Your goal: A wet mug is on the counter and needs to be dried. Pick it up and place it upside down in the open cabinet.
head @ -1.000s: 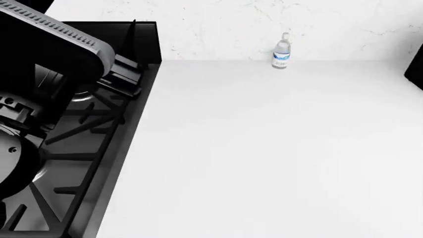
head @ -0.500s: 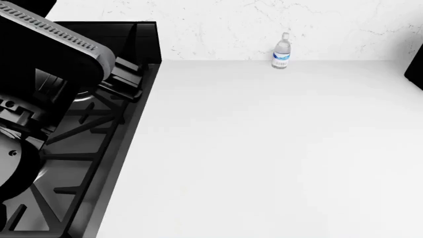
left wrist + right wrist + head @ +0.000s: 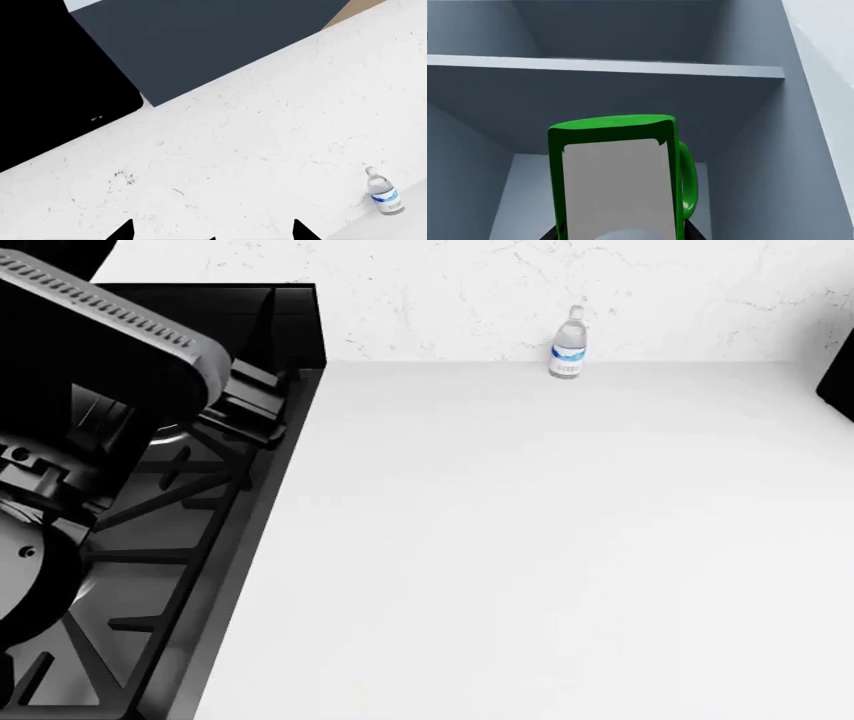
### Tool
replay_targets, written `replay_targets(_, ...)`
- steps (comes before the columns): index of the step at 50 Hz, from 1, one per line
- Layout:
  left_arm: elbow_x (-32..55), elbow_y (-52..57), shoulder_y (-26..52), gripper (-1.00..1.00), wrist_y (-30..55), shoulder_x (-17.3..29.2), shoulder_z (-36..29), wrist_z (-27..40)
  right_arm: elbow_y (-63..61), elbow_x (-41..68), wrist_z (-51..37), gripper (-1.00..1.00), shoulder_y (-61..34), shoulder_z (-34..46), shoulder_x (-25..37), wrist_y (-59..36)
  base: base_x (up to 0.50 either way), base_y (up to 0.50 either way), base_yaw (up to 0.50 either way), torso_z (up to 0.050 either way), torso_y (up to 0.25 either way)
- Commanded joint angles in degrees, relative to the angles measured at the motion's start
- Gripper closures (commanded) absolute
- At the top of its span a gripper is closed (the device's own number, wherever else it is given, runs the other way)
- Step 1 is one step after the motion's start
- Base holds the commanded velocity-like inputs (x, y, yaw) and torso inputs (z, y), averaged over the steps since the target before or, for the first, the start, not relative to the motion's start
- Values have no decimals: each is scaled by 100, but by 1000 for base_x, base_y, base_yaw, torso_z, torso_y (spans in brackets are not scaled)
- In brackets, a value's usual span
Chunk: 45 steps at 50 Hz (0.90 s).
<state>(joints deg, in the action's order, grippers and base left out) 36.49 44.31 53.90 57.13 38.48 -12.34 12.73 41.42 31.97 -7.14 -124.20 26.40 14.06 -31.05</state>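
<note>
one mug (image 3: 617,180) in our right tool's (image 3: 620,235) grip; it could clip the cabinet shelf (image 3: 604,67); left tool's (image 3: 210,235) opening: cannot tell.

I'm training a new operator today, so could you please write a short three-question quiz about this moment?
1. True or false: the mug stands on the counter.
2. What does the right wrist view show behind the mug? A) the stove B) a cabinet shelf C) a sink
3. What stands at the back of the counter, against the wall?

Key:
1. False. No mug shows on the counter; it is in the right pincer, in front of the cabinet.
2. B, the cabinet shelf.
3. A small clear water bottle.
</note>
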Motion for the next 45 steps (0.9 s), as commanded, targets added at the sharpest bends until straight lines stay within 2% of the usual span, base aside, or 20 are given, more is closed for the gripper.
replay_targets(1, 2, 3, -47, -100, -47, 34, 15, 10, 2174, -496, 509, 100, -611, 151, -608, 927, 0, 0, 0, 0, 0)
replay_targets(6, 4, -6, -63, -100, -69, 49, 28, 11, 3326, -619, 796, 100, -939, 150, -921, 1417, 0, 0, 0, 0, 0)
replay_targets(13, 15, 2, -100, -100, -82, 75, 52, 26, 3353, -967, 881, 100, -891, -197, -1028, 1146, 0, 0, 0, 0, 1)
replay_targets(32, 48, 70, -156, -100, -52, 139, 73, 91, 3357, -2606, 867, 100, -639, -1869, -1181, 766, 0, 0, 0, 0, 0)
replay_targets(45, 53, 88, -196, -100, -79, 161, 67, 116, 3357, -3083, 818, 100, -425, -2224, -1220, 587, 0, 0, 0, 0, 1)
